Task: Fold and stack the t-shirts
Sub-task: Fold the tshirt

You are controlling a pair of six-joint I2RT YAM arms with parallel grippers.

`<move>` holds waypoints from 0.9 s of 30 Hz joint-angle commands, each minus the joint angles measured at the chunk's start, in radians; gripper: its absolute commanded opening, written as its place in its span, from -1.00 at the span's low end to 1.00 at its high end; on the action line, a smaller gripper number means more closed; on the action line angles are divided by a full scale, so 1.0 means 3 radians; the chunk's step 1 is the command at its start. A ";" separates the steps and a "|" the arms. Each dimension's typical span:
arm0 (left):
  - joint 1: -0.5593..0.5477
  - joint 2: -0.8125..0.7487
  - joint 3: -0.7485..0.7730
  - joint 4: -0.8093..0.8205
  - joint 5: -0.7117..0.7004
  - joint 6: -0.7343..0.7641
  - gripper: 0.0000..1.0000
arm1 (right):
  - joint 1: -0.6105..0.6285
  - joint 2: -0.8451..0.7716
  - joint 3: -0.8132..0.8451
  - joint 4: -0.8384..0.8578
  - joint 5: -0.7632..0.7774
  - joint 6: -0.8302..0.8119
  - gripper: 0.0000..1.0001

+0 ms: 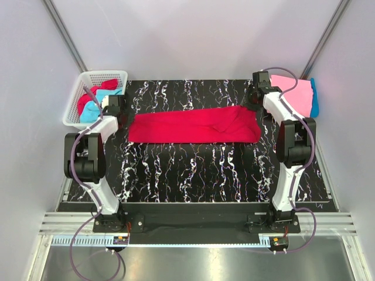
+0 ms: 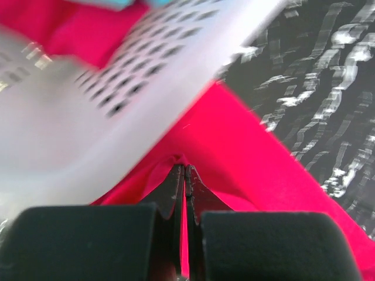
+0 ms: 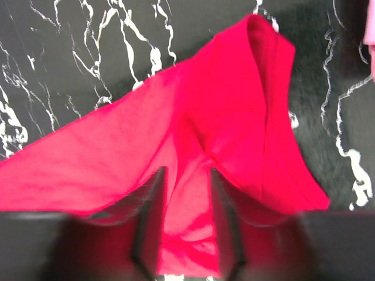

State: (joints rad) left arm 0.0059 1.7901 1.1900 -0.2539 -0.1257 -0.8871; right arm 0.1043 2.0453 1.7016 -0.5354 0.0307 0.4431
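Between basket [image 1: 107, 74] and pink t-shirt [image 1: 291, 89], crimson t-shirt [image 1: 193, 126]

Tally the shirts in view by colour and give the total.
Red: 2, spread red shirt, bunched red shirt
Turquoise: 2, bunched turquoise shirt, stacked turquoise shirt
Pink: 1, pink shirt
Total: 5

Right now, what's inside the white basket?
Crumpled red cloth and turquoise cloth lie piled in the white basket. The pile covers the basket's floor and anything lying underneath.
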 commanded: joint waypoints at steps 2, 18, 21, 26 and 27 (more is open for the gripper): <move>-0.0096 -0.0290 -0.0396 0.1524 0.0133 0.0420 -0.98 | -0.0031 -0.0073 0.0178 0.0306 -0.0077 -0.0127 0.07; -0.0286 -0.1160 -0.0873 0.0877 -0.1274 0.0021 -0.65 | -0.0031 -0.0559 -0.0661 0.0793 -0.0782 -0.0102 0.13; -0.0286 -0.1105 -0.0838 0.1055 -0.0699 0.0251 -0.65 | -0.0031 -0.0564 -0.0763 0.0803 -0.0915 -0.0045 0.11; -0.0362 -0.0783 -0.0531 0.0888 0.0270 0.0360 -0.66 | -0.0021 -0.0580 -0.0932 0.0793 -0.1170 0.0052 0.05; -0.0388 -0.0737 -0.0450 0.0745 0.0382 0.0294 -0.65 | -0.0026 -0.0574 -0.0957 0.0793 -0.1201 0.0072 0.05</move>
State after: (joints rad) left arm -0.0845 1.5314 0.9771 0.0135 -0.1989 -0.8150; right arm 0.0982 1.9247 1.4303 -0.3267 -0.2501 0.4393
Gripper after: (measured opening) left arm 0.172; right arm 0.530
